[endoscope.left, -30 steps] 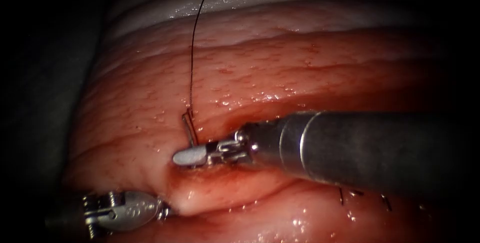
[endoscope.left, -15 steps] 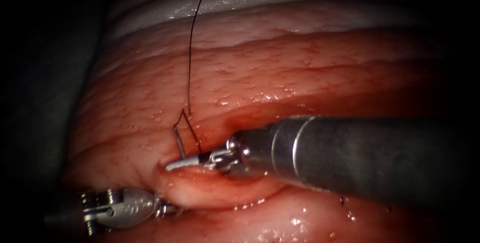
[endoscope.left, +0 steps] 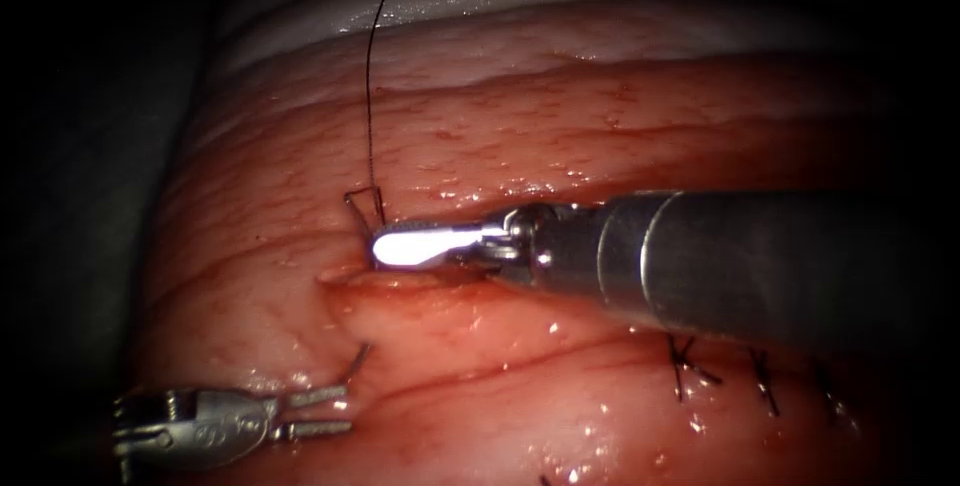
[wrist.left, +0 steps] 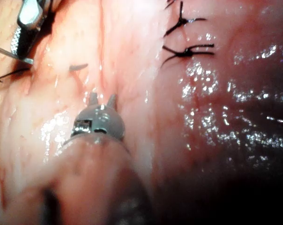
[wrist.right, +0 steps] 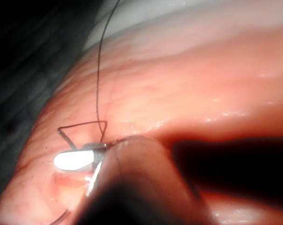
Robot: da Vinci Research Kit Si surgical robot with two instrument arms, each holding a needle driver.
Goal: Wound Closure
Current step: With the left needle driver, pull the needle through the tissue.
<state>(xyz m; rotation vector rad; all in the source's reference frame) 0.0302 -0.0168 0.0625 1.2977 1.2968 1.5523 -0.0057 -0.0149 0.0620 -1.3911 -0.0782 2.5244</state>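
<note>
The curved needle is in the tissue [endoscope.left: 560, 116] at the left end of the cut [endoscope.left: 400, 281]. Its tail [endoscope.left: 358, 211] stands out of the far edge, and its tip [endoscope.left: 358, 356] pokes out of the near edge. Dark thread [endoscope.left: 368, 96] runs up from the tail. The right tool [endoscope.left: 385, 236] lies at the tail, jaws parted, with the needle shaft at their tips and no grip visible. The left tool [endoscope.left: 347, 412] is open and holds nothing, just below-left of the tip. The left wrist view shows the left tool [wrist.left: 102, 97] short of the tip [wrist.left: 78, 67]. The right wrist view shows the right tool [wrist.right: 71, 153], needle tail [wrist.right: 66, 137] and thread [wrist.right: 99, 70].
Finished knotted stitches [endoscope.left: 690, 366] with short cut ends sit along the cut to the right, partly under the right tool's shaft [endoscope.left: 780, 256]; the left wrist view shows them too [wrist.left: 186, 49]. Red fluid wets the cut's edges. The tissue falls away into dark at the left.
The right tool swung up and back, and the needle's tip came out through the near edge. The left tool let go of the tissue fold and opened. The right jaws have parted.
</note>
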